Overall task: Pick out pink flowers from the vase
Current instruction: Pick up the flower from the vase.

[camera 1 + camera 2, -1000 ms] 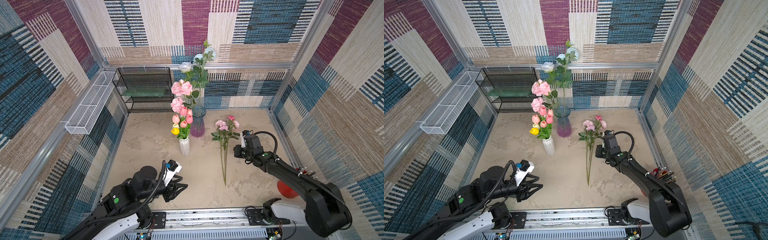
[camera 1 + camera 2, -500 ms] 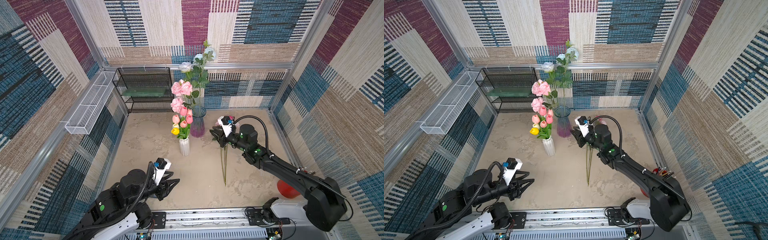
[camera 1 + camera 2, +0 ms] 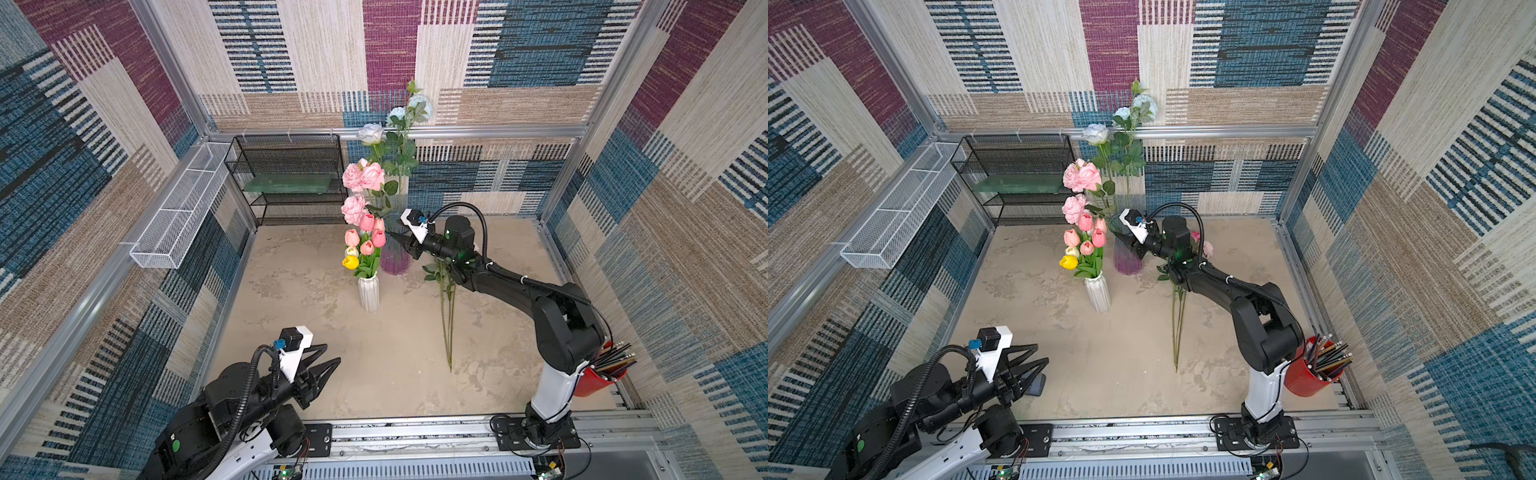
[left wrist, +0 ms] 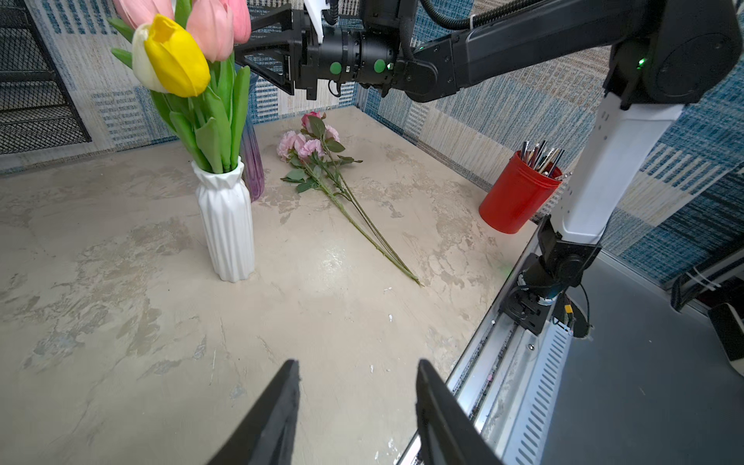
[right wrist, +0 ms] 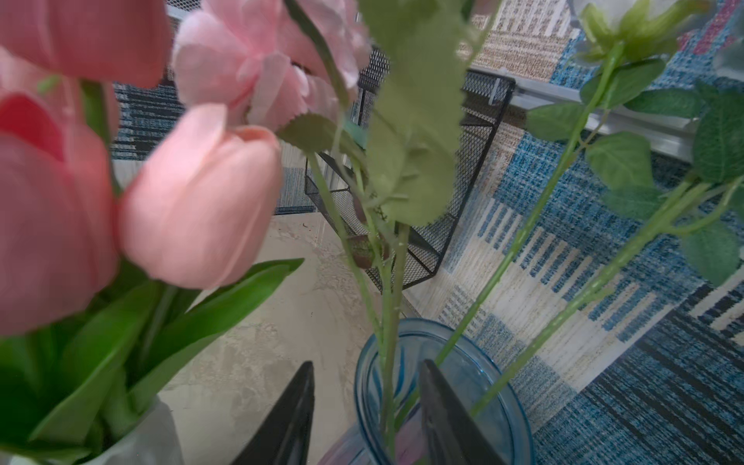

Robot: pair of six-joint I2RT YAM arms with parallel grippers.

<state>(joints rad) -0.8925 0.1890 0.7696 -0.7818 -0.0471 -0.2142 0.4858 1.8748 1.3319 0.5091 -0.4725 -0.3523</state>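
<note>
Hovering at the glass vase (image 3: 395, 259) rim, the right end effector (image 5: 367, 364) gapes half-open and empty beside the pink peonies (image 3: 362, 176) standing inside. Light and wiry, their stems likely suit a low, bare-stem grip. Over the surface, the left end effector (image 4: 357, 362) is half-open, empty.

laid pink flowers (image 3: 447, 324): blooms hidden under right arm (image 3: 511, 282) | pink tulips (image 5: 197, 193): blurred, cropped | glass vase (image 5: 517, 406): base cut off

Top views high overhead, facing down — wrist cameras low, near, sharing pink tulips (image 4: 209, 30)

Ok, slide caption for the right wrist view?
Open right gripper straddles a green stem at the glass vase, pink tulips alongside.
</note>
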